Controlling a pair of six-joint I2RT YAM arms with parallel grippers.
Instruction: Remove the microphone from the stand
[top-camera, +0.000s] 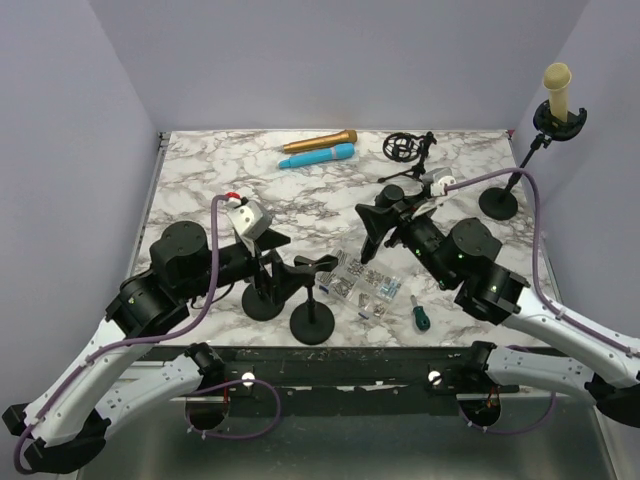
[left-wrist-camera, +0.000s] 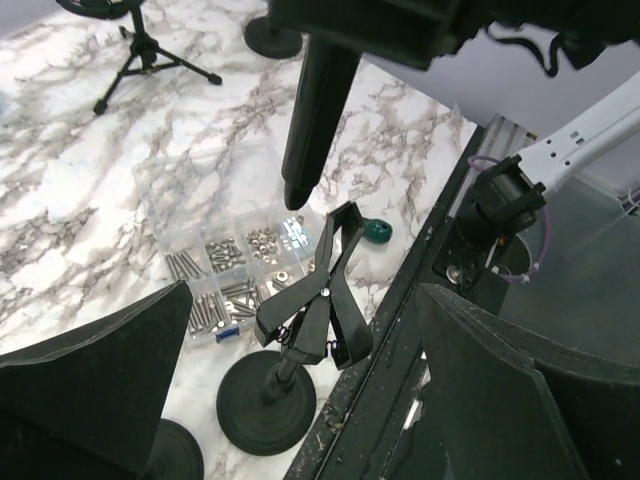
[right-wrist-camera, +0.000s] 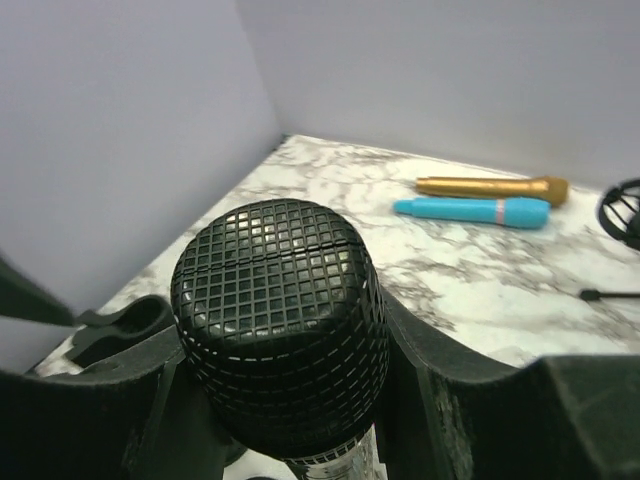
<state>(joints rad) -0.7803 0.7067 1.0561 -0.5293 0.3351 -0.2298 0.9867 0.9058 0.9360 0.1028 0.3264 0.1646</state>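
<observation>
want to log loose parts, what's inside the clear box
The clear box holds silver screws and bolts, sorted into compartments. The black microphone in the right claw hides one corner.

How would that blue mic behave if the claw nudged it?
The blue mic lies on its side and looks round, so it would probably roll. It seems rigid and is unlikely to bend. The gold mic just behind it might block a roll that way.
</observation>
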